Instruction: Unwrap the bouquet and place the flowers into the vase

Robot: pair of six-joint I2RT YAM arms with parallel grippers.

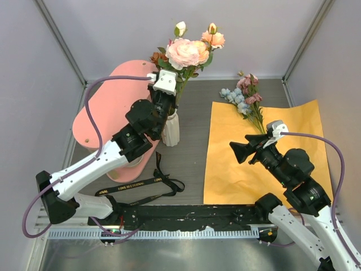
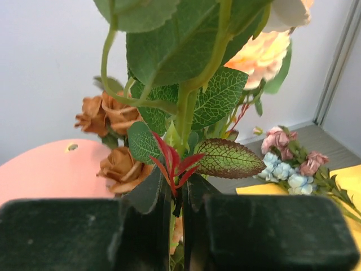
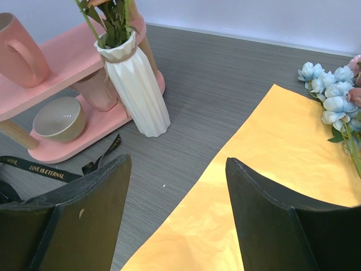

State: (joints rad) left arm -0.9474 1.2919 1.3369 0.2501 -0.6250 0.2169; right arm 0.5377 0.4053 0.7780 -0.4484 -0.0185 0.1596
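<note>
My left end effector (image 2: pixel 179 195) is pinched shut on the green stem of the pink artificial rose (image 1: pixel 187 52), which stands nearly upright, head up, stem end down in the white ribbed ceramic vase (image 1: pixel 171 131) on the grey wood-grain counter (image 1: pixel 192 152) beside the pink shelf (image 1: pixel 110 107). My right end effector (image 1: pixel 241 152) hangs wide open and empty over the flat orange paper sheet (image 1: pixel 231 180), where a small sprig of pale blue and mauve flowers (image 1: pixel 246 97) lies with heads toward the far wall. A black printed ribbon (image 1: pixel 135 184) lies loose on the counter between pale walls (image 1: pixel 141 34).
</note>
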